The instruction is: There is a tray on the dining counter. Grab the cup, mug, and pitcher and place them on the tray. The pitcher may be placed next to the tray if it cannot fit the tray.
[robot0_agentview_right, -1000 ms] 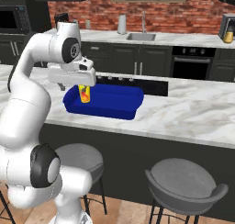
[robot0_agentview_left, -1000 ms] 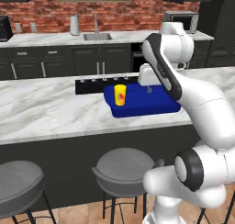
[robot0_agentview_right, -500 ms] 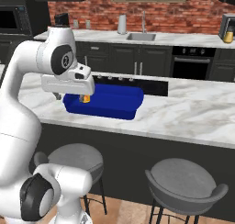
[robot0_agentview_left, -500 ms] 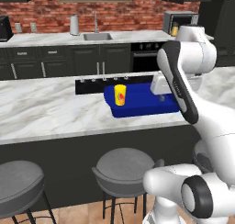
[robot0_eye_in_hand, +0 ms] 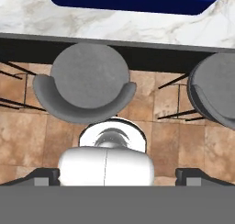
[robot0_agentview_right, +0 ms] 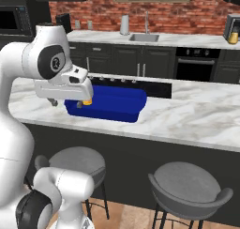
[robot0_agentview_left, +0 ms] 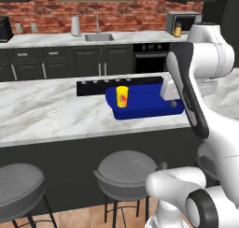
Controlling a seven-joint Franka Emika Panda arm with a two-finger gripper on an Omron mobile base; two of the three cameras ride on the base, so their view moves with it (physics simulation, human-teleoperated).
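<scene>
Now, from the left base view, two grey stools [robot0_agentview_left: 125, 168] stand under the near edge of the marble surface [robot0_agentview_left: 51, 115]. Further right, the yellow cup [robot0_agentview_left: 122, 96] with its red-orange mark stands upright inside the left end of the blue tray [robot0_agentview_left: 140, 111], which lies on the surface. At the tray's right end, the hand [robot0_agentview_left: 171, 101] hangs above the rim, its fingers spread wide and nothing between them. Behind, along the brick wall, a sink sits in the far counter and a microwave stands to the right. From the right base view, the hand [robot0_agentview_right: 65, 103] covers the tray's [robot0_agentview_right: 119, 106] left end, a sliver of the cup [robot0_agentview_right: 87, 102] peeking below it. The hand view looks down on the tray's [robot0_eye_in_hand: 133, 0] near wall, the surface edge and a stool [robot0_eye_in_hand: 87, 83].
</scene>
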